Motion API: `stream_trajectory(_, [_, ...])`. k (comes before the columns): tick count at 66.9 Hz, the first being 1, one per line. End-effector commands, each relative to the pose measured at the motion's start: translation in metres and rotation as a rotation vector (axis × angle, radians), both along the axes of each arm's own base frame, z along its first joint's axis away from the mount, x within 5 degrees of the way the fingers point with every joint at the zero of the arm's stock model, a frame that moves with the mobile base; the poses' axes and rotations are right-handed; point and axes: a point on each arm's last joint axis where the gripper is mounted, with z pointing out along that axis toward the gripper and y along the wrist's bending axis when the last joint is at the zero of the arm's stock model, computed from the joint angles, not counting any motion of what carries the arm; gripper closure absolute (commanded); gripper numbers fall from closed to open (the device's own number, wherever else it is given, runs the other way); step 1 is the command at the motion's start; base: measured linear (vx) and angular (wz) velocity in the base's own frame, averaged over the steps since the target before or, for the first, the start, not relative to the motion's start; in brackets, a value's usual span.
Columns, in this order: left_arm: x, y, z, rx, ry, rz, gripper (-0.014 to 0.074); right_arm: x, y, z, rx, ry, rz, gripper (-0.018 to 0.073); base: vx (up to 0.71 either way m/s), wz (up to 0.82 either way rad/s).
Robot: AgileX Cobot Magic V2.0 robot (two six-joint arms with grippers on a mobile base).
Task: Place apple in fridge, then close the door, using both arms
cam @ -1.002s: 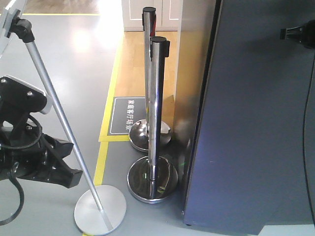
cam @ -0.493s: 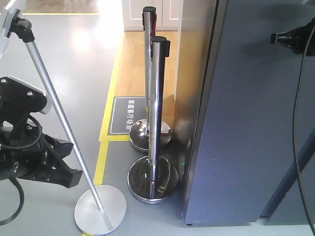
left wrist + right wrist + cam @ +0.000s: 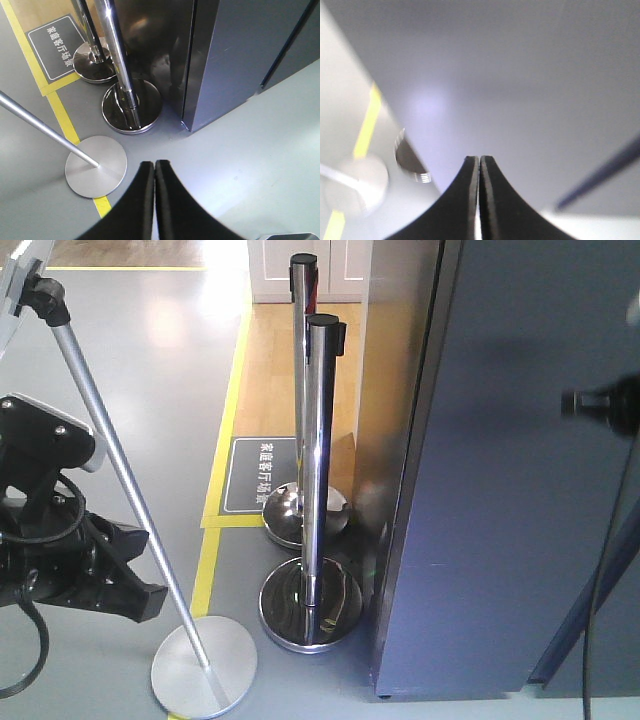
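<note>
The fridge (image 3: 395, 390) stands at the right, its shiny side wall towards me. Its dark grey-blue door (image 3: 510, 500) fills the right half of the front view, and a slanted dark edge (image 3: 590, 605) shows at its lower right. The apple is out of view. My right gripper (image 3: 572, 402) hovers in front of the door at mid height; the right wrist view shows it (image 3: 479, 159) shut and empty, facing the blurred door face. My left gripper (image 3: 154, 164) is shut and empty above the grey floor, with the left arm (image 3: 60, 540) low at the left.
Two chrome posts (image 3: 318, 470) on round bases stand just left of the fridge. A slanted silver pole with a disc base (image 3: 203, 665) crosses in front of the left arm. Yellow floor tape (image 3: 215, 530) and a dark floor sign (image 3: 258, 475) lie behind. White cabinet doors (image 3: 300, 270) are at the back.
My right gripper has come down from the upper right to mid height in front of the door. The door's lower right now ends at a slanted edge. The left arm has not moved.
</note>
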Motion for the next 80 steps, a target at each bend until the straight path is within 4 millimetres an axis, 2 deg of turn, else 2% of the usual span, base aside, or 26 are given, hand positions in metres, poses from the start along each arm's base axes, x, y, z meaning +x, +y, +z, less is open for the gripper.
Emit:
stream_trajectory(1, [0.001, -0.001, 0.014, -0.054, -0.078, -0.005, 0.0603, -0.023, 0.005, 0.010, -0.059, -0.026, 0.016, 0.0562, 0.00, 0.00])
stream_trajectory(14, [0.001, -0.001, 0.014, -0.054, -0.078, -0.005, 0.0603, -0.059, 0.022, 0.001, -0.118, 0.061, 0.030, 0.0562, 0.00, 0.00])
stream_trajectory(30, [0.001, -0.001, 0.014, -0.054, -0.078, -0.005, 0.0603, -0.114, 0.044, -0.004, -0.083, 0.022, 0.112, 0.0562, 0.00, 0.00])
stream_trajectory(45, [0.001, -0.001, 0.014, -0.054, -0.078, -0.005, 0.0603, -0.166, 0.040, -0.014, -0.032, -0.031, 0.118, 0.0562, 0.00, 0.00])
stream_trajectory(56, [0.001, -0.001, 0.014, -0.054, -0.078, -0.005, 0.0603, -0.196, 0.035, -0.018, -0.031, -0.039, 0.117, 0.0562, 0.00, 0.00])
stream_trajectory(68, [0.001, -0.001, 0.014, -0.054, -0.078, -0.005, 0.0603, -0.219, 0.031, -0.023, -0.031, -0.038, 0.116, 0.0562, 0.00, 0.00])
stream_trajectory(80, [0.001, -0.001, 0.014, -0.054, -0.078, -0.005, 0.0603, -0.229, 0.029, -0.027, -0.031, -0.063, 0.115, 0.0562, 0.00, 0.00])
